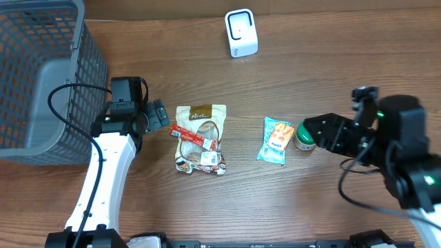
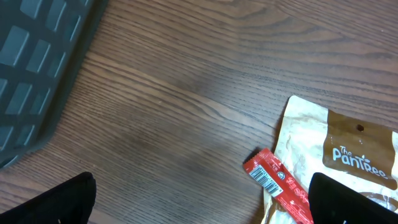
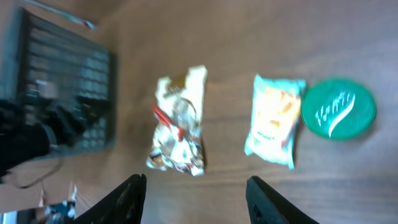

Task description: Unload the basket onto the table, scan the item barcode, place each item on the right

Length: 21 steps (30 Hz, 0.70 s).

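A white scanner (image 1: 241, 33) stands at the back of the table. A white snack bag (image 1: 200, 120) lies mid-table with a red stick packet (image 1: 195, 136) across it. The stick's barcode (image 2: 266, 177) faces up in the left wrist view. My left gripper (image 1: 157, 114) hovers open just left of the bag; its fingers (image 2: 68, 199) are wide apart over bare wood, the red stick (image 2: 277, 183) near the right one. A teal packet (image 1: 275, 140) and a green-lidded jar (image 1: 303, 136) lie to the right. My right gripper (image 1: 311, 132) is high above the table, jaws apart and empty (image 3: 196, 186).
A grey mesh basket (image 1: 41, 76) fills the back left corner, its wall (image 2: 31, 68) close to the left arm. In the blurred right wrist view I see the bag (image 3: 177, 130), the teal packet (image 3: 273, 121) and the green lid (image 3: 339, 107).
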{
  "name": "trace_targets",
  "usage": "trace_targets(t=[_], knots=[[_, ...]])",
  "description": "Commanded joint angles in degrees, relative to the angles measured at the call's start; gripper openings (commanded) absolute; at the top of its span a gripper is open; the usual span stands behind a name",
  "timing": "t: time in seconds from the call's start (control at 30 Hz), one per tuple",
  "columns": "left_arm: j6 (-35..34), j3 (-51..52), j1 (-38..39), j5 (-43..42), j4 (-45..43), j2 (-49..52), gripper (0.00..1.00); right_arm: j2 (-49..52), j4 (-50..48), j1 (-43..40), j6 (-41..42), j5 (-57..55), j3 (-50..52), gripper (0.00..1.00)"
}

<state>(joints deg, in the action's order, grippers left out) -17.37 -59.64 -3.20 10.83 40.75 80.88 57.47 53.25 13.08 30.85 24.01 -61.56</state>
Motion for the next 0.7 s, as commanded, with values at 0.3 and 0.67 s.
trace_targets(t=[0.3,0.67], knots=[[0.2,-0.6,0.0,0.7,-0.1,0.1,1.00,17.6,-3.0,9.2,4.9,-10.0,3.2,0.53],[0.2,-0.6,0.0,0.7,-0.1,0.1,1.00,28.6,-6.9,11.2,8.6,-14.6,3.2,0.53]])
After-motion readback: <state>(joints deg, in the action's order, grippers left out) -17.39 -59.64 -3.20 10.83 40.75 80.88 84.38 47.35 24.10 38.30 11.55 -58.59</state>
